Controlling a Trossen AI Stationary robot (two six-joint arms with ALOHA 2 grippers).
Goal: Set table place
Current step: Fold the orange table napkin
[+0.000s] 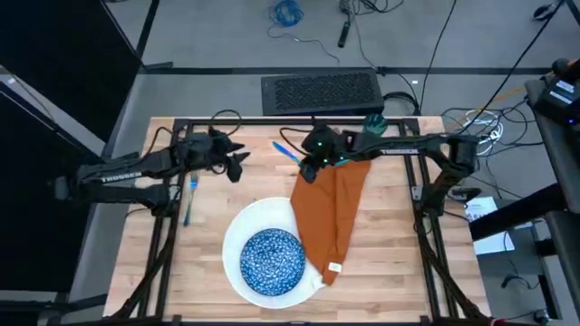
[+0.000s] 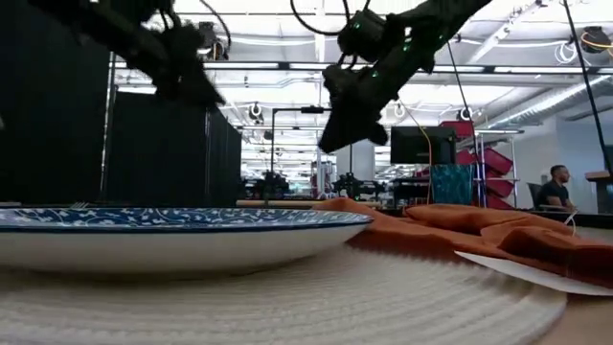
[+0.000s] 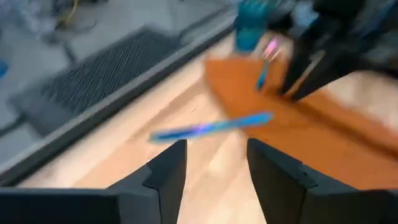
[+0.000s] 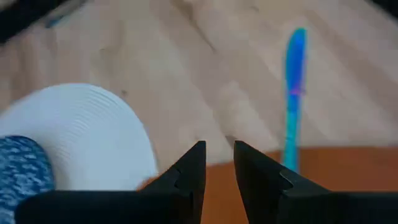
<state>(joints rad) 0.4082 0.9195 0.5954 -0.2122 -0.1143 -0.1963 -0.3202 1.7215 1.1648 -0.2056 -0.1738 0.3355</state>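
Observation:
An orange napkin [image 1: 333, 213] lies on the table [image 1: 390, 272], its near-left edge over the rim of the white plate [image 1: 237, 231]. The blue speckled bowl [image 1: 272, 258] sits in the plate. One light-blue cutlery piece [image 1: 189, 199] lies at the left. Another [image 1: 285, 151] lies beyond the napkin's far corner. A teal cup [image 1: 373, 122] stands at the far edge. My right gripper [image 4: 219, 163] hovers narrowly open above the napkin's far-left corner. My left gripper [image 3: 216, 165] is open above bare wood left of the far cutlery [image 3: 211, 127].
A black rail frame [image 1: 272, 119] runs around the tabletop. A dark grille box [image 1: 322, 91] sits just beyond the far edge. Bare wood shows between the plate and the left rail and right of the napkin.

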